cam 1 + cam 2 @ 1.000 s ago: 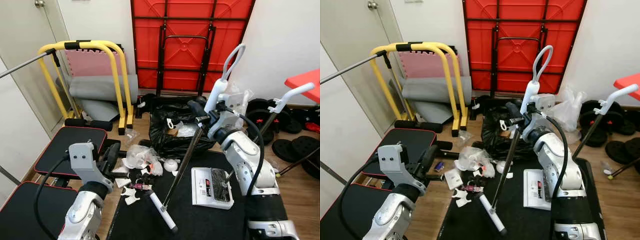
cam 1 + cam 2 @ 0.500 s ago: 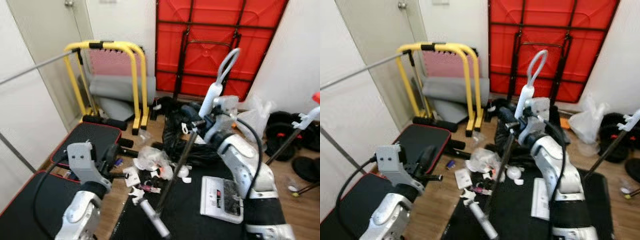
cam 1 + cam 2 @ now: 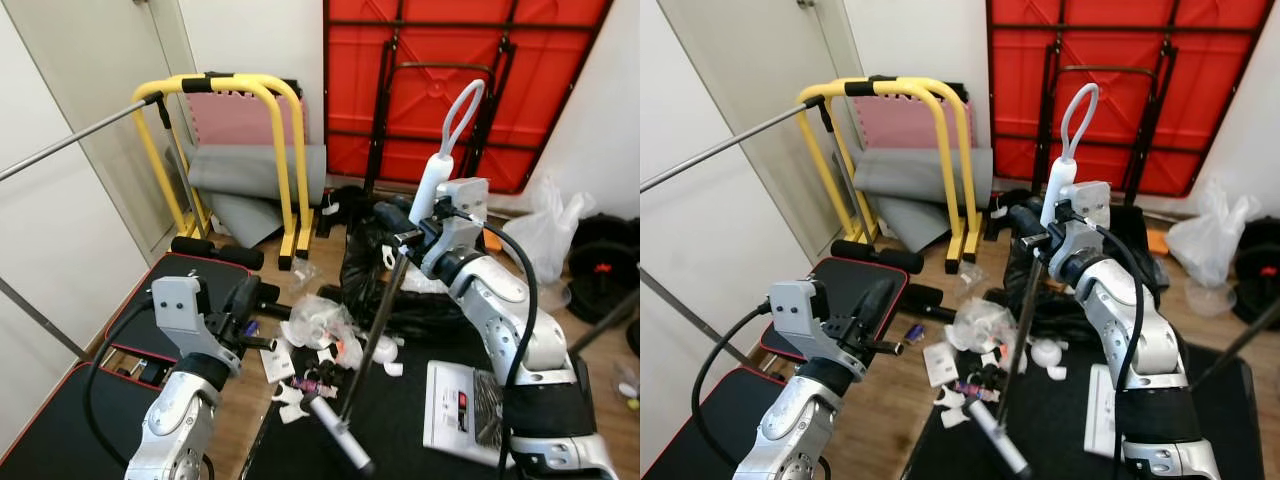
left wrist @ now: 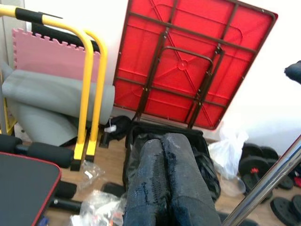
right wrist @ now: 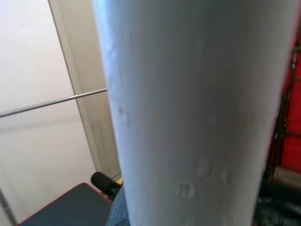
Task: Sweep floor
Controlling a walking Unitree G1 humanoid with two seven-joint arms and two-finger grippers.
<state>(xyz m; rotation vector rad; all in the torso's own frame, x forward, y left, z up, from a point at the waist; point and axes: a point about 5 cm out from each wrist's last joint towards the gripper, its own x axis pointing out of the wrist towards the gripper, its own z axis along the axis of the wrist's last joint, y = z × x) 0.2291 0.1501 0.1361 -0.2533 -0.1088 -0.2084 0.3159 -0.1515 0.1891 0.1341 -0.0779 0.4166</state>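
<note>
The right gripper (image 3: 402, 238) grips the white-handled, metal-shafted broom (image 3: 372, 340), head planted beside crumpled white litter (image 3: 318, 325), left gripper (image 4: 165, 155) pinched empty; a hard stroke could scatter scraps under the black padded bench (image 3: 165, 290).

Right end effector (image 3: 400, 222) clamped, left end effector (image 4: 165, 181) closed.

A red folded table (image 3: 455, 90) leans behind yellow bars (image 3: 225, 90); pink foam mat (image 3: 245, 120), grey roll (image 3: 255, 170), black mat (image 3: 400, 440).
</note>
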